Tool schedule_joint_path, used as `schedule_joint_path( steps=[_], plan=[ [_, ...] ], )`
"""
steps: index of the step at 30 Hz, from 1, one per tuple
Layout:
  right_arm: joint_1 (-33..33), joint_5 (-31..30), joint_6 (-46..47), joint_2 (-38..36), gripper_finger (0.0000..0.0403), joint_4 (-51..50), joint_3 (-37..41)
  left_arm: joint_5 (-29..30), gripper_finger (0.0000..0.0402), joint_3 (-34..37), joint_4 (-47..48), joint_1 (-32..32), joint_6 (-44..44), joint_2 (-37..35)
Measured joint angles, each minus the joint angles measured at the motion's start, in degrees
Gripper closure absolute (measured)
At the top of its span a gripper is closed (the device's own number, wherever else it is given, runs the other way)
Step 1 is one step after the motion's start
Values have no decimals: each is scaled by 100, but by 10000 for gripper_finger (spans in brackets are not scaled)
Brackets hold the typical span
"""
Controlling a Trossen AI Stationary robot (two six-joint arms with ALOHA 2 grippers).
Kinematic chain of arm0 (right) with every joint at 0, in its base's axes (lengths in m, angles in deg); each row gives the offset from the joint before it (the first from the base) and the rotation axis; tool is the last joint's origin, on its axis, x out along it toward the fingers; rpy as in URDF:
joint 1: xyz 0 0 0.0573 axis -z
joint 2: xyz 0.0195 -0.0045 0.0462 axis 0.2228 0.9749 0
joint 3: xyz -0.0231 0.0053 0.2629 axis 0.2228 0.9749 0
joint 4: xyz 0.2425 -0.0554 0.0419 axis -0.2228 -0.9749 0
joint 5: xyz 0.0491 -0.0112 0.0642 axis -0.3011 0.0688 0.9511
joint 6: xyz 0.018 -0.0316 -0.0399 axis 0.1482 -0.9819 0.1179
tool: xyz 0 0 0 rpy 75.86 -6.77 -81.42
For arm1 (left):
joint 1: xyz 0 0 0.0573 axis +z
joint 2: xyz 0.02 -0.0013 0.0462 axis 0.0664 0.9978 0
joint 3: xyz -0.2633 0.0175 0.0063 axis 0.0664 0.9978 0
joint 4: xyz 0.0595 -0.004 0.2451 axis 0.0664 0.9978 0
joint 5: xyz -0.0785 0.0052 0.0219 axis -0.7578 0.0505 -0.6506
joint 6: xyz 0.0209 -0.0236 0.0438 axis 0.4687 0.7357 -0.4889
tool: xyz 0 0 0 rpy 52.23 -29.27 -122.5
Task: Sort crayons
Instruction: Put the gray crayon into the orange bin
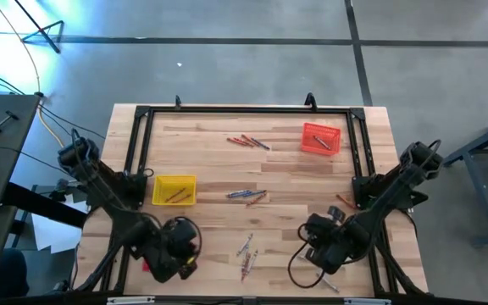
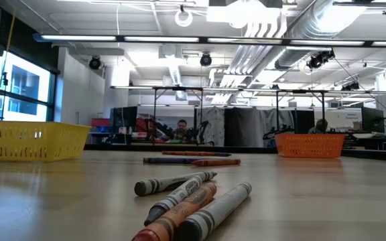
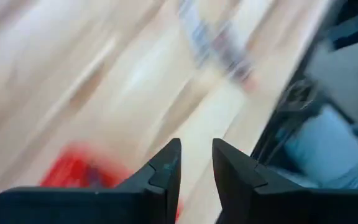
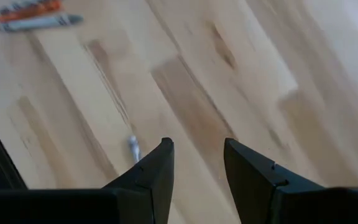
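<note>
Crayons lie in loose clusters on the wooden desk (image 1: pixel 210 152): one group near the front edge (image 1: pixel 246 252), one in the middle (image 1: pixel 246 196), one toward the back (image 1: pixel 248 141) beside the orange tray (image 1: pixel 321 138), and a few inside the yellow tray (image 1: pixel 174 191). The left gripper (image 3: pixel 196 168) hovers over the front left of the desk, fingers slightly apart and empty. The right gripper (image 4: pixel 197 165) hangs over the front right, fingers spread and empty above bare wood.
</note>
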State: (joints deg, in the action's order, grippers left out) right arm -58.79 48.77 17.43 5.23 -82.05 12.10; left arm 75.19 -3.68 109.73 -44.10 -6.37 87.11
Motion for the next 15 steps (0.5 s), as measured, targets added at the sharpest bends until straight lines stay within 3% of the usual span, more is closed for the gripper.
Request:
schedule_joint_path(
  steps=[5, 9, 15],
  plan=[
    [-251, 458, 499, 368, 269, 177, 0, 705, 323, -17, -1265, 370, -1704, 0],
    [-375, 803, 603, 810, 269, 386, 0, 734, 323, -17, -1867, 641, -2595, 0],
    [-371, 1025, 528, 1320, 269, 722, 0, 622, 323, -17, -2072, 910, -3176, 0]
  ],
)
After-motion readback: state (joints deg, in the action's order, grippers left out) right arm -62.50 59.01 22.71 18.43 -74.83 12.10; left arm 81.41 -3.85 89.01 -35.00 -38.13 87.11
